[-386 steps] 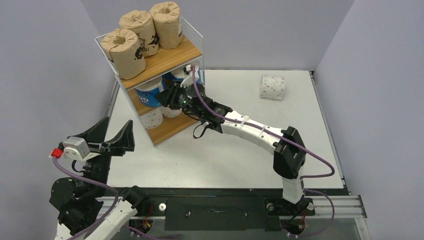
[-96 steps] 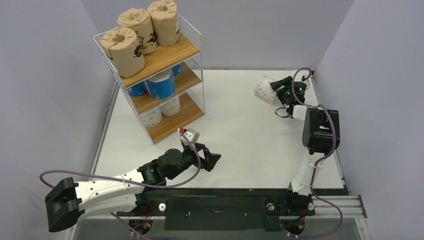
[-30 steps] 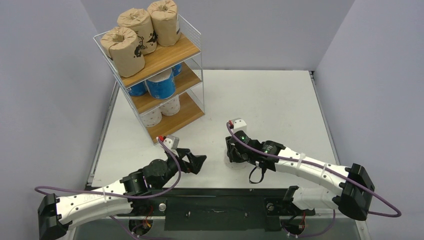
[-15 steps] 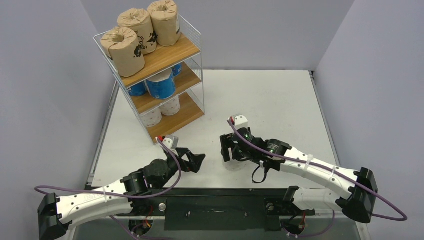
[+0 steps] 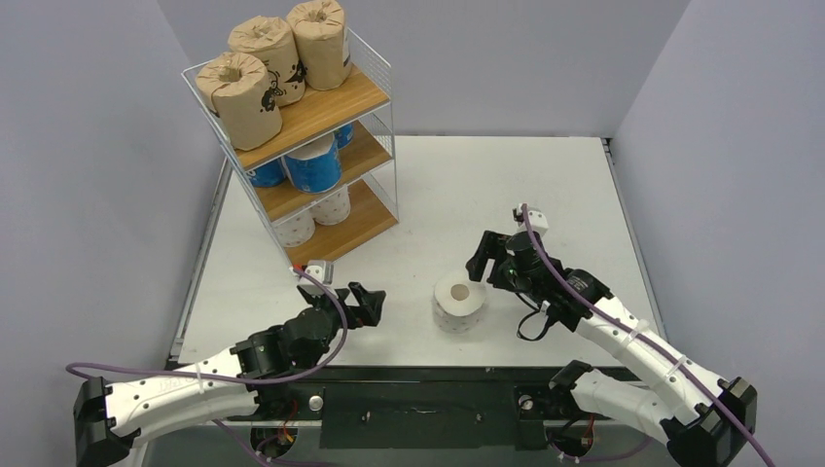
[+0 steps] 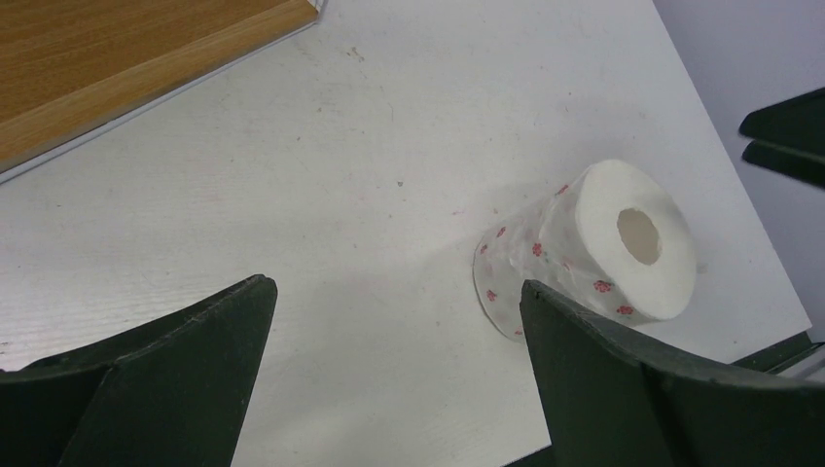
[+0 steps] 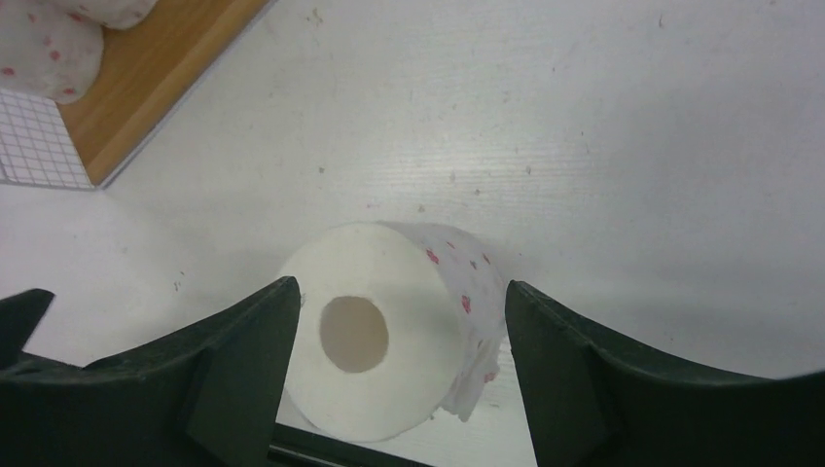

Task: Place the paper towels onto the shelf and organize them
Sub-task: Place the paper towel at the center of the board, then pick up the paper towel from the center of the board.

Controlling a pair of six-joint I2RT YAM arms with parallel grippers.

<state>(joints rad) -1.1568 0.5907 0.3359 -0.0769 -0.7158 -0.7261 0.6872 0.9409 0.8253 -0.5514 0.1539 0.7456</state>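
Observation:
A white paper towel roll [image 5: 459,300] with small red print stands on end, core hole up, on the table near the front edge. It also shows in the left wrist view [image 6: 584,258] and the right wrist view [image 7: 389,331]. My right gripper [image 5: 486,256] is open and empty, just right of the roll and apart from it. My left gripper [image 5: 366,301] is open and empty, left of the roll. The shelf [image 5: 326,105] at the back left holds three brown rolls [image 5: 243,92] on top, blue rolls [image 5: 313,165] in the middle and white rolls [image 5: 297,229] at the bottom.
The shelf's bottom board reaches into the left wrist view [image 6: 126,68] and the right wrist view [image 7: 146,88], with a white roll [image 7: 49,49] on it. The roll on the table stands close to the table's front edge [image 5: 438,367]. Grey walls enclose the table.
My right gripper has opened, let go of the white roll near the front edge and drawn back to the right. My left gripper shifted slightly left.

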